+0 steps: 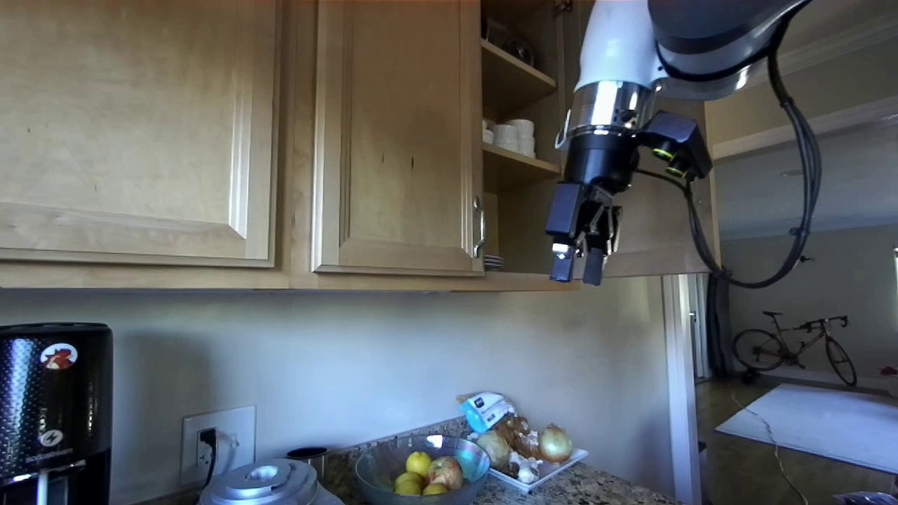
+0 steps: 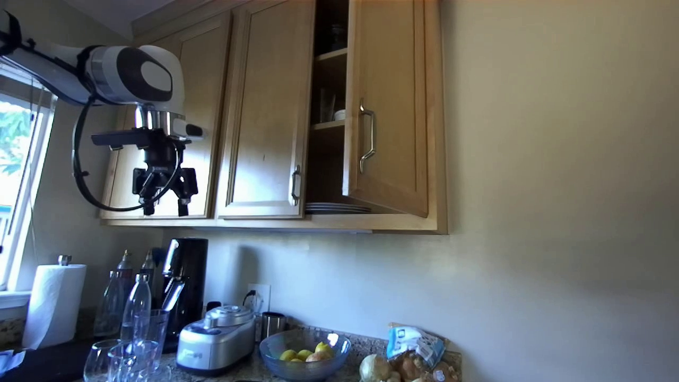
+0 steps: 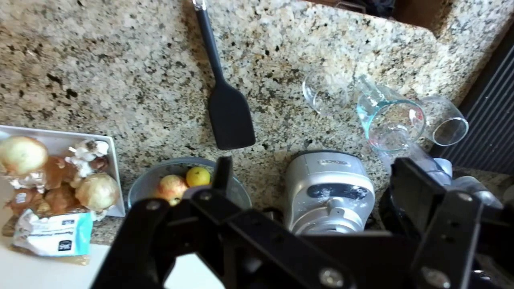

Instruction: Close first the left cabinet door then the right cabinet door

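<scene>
The left cabinet door (image 1: 414, 105), a maple panel with a silver bar handle near its right edge, looks flush with the cabinet frame; it also shows in an exterior view (image 2: 268, 95). The right cabinet door (image 2: 390, 95) stands ajar, swung outward, with its handle near its left edge; in an exterior view (image 1: 663, 231) the arm hides part of it. My gripper (image 1: 578, 272) points down, open and empty, out in front of the cabinets; it also shows in an exterior view (image 2: 165, 208) and the wrist view (image 3: 315, 172). It touches neither door. Neither door shows in the wrist view.
A wider handle-less door (image 1: 126, 119) is further left. On the counter below are a food processor (image 3: 327, 180), a fruit bowl (image 2: 305, 366), a tray (image 3: 116, 172) of onions, drinking glasses (image 3: 395, 124), a spatula (image 3: 231, 116) and a black machine (image 2: 185, 270).
</scene>
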`<action>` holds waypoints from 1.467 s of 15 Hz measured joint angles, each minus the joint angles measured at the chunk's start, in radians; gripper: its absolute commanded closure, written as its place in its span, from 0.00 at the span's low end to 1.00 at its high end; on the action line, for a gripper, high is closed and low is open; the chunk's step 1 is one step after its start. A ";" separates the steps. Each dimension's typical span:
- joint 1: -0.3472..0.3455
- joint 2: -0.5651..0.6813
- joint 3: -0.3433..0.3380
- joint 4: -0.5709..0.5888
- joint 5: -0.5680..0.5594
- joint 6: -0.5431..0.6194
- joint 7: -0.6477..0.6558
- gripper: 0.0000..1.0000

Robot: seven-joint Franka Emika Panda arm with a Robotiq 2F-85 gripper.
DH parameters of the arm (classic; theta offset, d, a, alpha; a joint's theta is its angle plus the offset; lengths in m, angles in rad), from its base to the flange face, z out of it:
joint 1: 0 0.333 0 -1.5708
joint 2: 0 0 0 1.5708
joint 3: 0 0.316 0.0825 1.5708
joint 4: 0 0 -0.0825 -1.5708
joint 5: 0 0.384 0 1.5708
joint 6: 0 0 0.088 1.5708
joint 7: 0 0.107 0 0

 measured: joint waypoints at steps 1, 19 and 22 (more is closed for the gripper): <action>-0.011 -0.040 -0.014 -0.021 -0.015 -0.011 0.000 0.00; -0.172 -0.269 -0.226 -0.118 -0.168 -0.027 -0.139 0.00; -0.175 -0.268 -0.226 -0.118 -0.174 -0.027 -0.142 0.00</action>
